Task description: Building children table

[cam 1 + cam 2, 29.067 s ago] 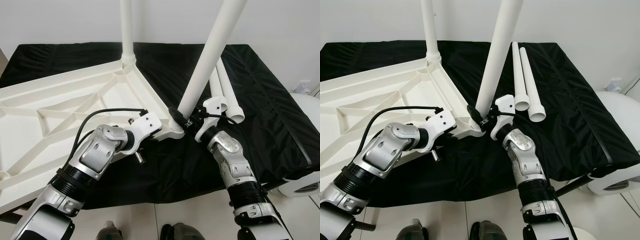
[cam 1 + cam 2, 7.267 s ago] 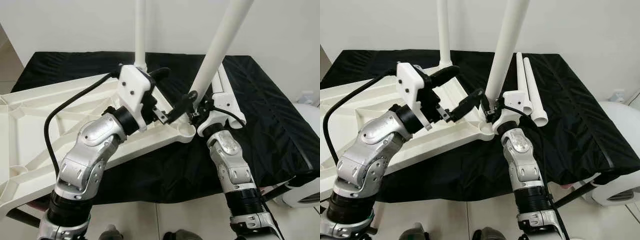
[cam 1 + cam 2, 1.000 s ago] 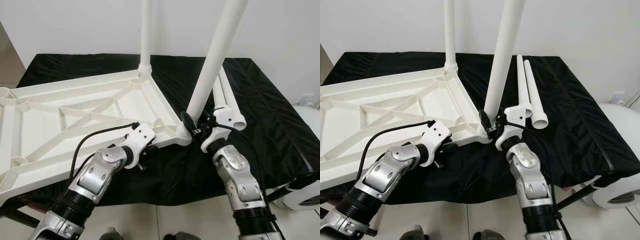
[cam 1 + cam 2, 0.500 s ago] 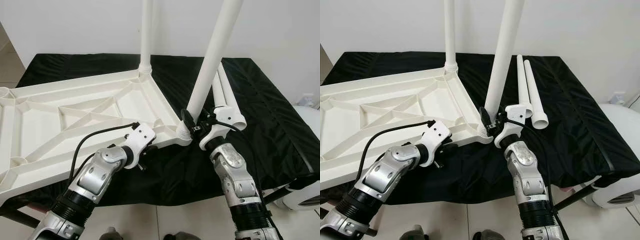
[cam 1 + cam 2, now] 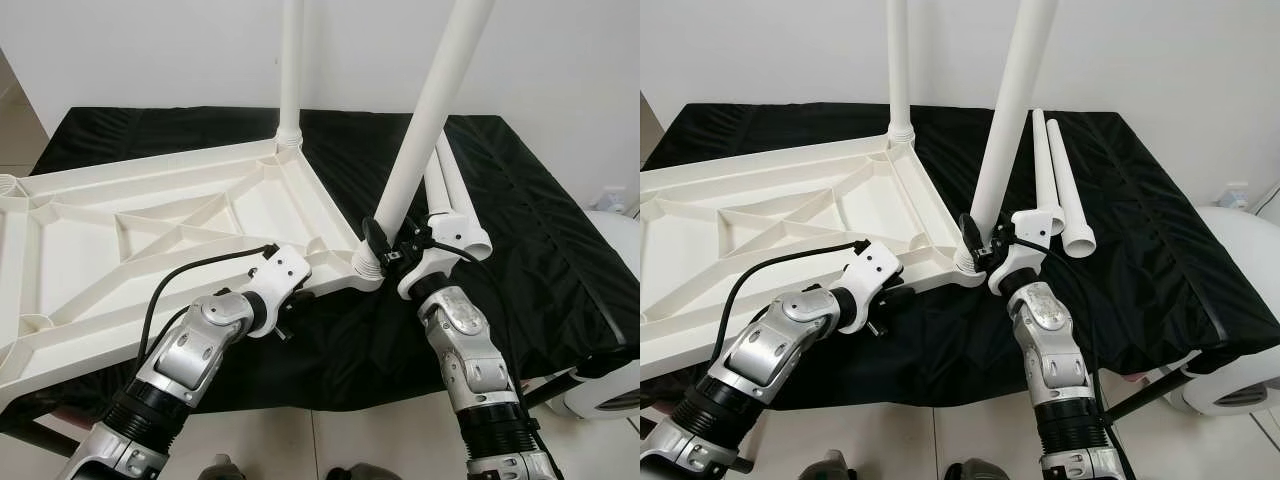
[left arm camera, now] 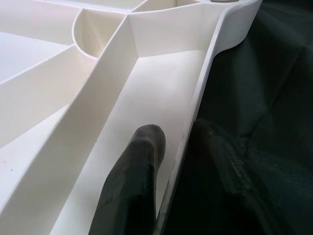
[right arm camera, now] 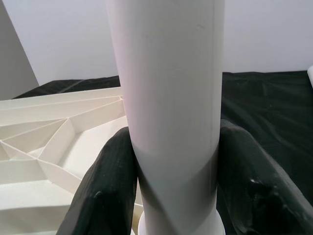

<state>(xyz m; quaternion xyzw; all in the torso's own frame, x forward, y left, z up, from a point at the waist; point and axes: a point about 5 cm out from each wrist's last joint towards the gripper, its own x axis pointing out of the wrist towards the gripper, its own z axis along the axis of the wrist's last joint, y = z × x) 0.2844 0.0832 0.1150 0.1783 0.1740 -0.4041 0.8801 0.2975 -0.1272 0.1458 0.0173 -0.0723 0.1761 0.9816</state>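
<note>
Upturned white tabletop (image 5: 130, 230) on black cloth (image 5: 540, 240), two legs standing in corner sockets.

Right gripper (image 7: 171, 191) clamped around tilted near-corner leg (image 5: 420, 130) just above socket; left gripper (image 6: 171, 161) pinching tabletop's near rim, one finger (image 6: 137, 186) inside, one outside. Two spare legs (image 5: 1060, 190) lying beside.

No text, label, brand, number or sign can be read in these pictures.
</note>
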